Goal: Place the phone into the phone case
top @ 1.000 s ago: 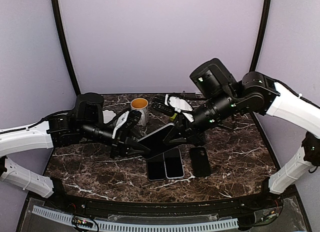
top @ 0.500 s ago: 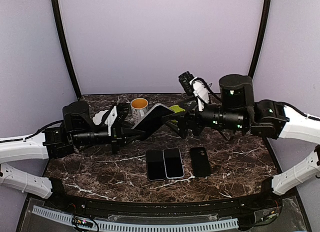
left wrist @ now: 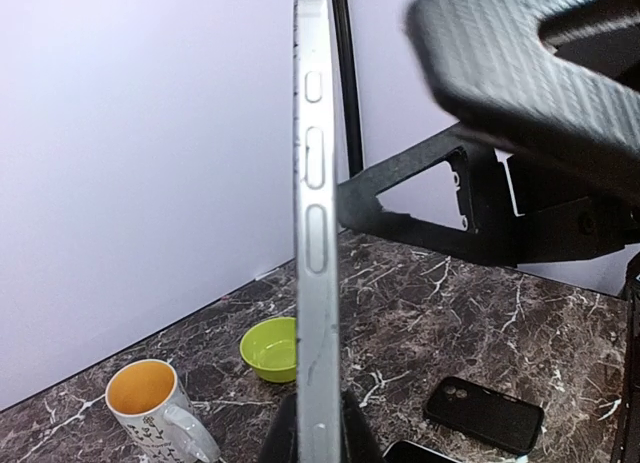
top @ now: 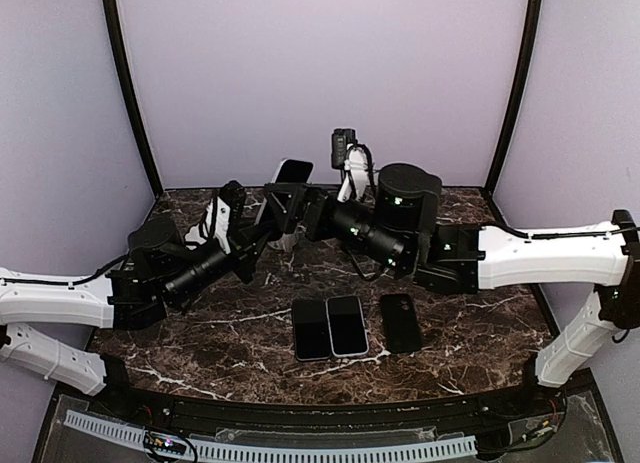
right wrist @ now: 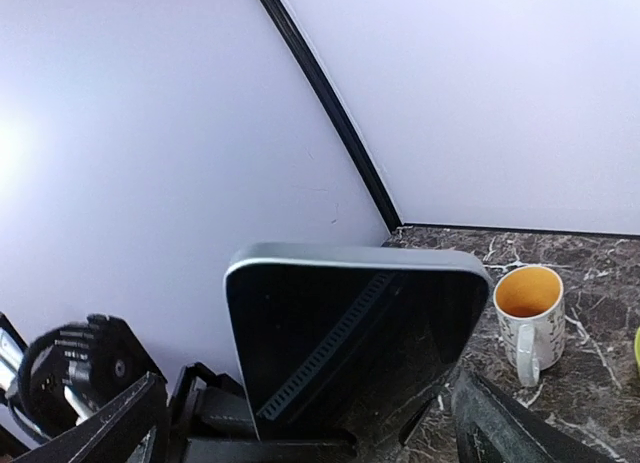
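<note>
The left gripper (top: 262,217) has clamped tight on the lower end of the phone (top: 291,173) and swung it up to stand on end near the back wall. The right gripper (right wrist: 308,388) has let go, its jaws now wide on either side of the phone. Both arms reach inward, raised. The phone case (top: 401,321) lies flat below, well apart, beside two other phones (top: 331,326).

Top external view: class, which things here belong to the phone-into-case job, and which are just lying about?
Job: phone, held upright in the left gripper; black case, lying flat.
Lying about: mug; green bowl; two spare phones.
</note>
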`<action>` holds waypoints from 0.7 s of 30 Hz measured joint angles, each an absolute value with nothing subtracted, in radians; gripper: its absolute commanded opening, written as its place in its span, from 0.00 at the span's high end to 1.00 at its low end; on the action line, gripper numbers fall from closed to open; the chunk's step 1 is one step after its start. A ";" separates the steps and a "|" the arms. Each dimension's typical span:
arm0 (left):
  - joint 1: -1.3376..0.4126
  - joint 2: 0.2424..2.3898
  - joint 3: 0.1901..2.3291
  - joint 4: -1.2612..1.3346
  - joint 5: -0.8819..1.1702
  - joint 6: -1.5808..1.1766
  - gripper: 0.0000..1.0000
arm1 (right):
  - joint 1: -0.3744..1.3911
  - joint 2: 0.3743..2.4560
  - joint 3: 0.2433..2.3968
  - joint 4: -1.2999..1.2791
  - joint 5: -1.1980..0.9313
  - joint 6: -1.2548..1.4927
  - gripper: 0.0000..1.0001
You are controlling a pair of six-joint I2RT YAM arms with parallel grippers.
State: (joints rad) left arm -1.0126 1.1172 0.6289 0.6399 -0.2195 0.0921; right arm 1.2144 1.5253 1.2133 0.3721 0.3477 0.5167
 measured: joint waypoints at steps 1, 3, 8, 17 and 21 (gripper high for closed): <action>-1.013 1.121 0.629 0.648 -0.230 0.092 1.00 | 1.209 1.542 1.236 0.366 0.346 0.533 0.01; -1.014 1.126 0.629 0.661 -0.246 0.092 1.00 | 1.191 1.575 1.278 0.348 0.335 0.567 0.02; -1.017 1.127 0.625 0.676 -0.269 0.089 1.00 | 1.157 1.626 1.327 0.305 0.311 0.628 0.02; -1.019 1.130 0.614 0.683 -0.277 0.086 1.00 | 1.145 1.678 1.363 0.277 0.206 0.633 0.39; -1.019 1.134 0.612 0.682 -0.285 0.075 0.98 | 1.140 1.682 1.363 0.277 0.180 0.617 0.53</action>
